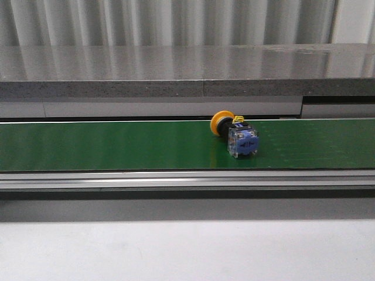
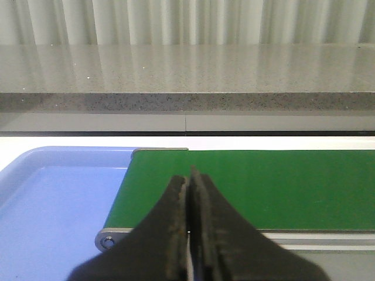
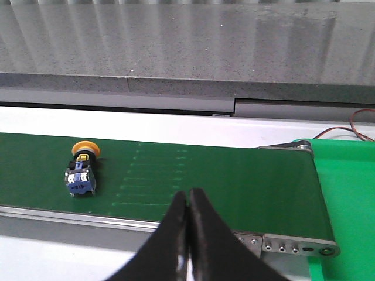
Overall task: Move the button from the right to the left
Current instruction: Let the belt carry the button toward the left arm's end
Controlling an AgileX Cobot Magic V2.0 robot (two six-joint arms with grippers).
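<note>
Both grippers — left gripper [image 2: 188, 219], right gripper [image 3: 188, 225] — pressed together, empty. The button [image 3: 82, 170], ahead of the right one, looks light and rigid — I'd pinch the boxy blue block.

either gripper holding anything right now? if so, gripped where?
Nothing held. Left gripper and right gripper are both shut on nothing. The button lies on its side on the green belt, untouched.

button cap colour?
Yellow-orange cap on the button; clearest in the front view.
</note>
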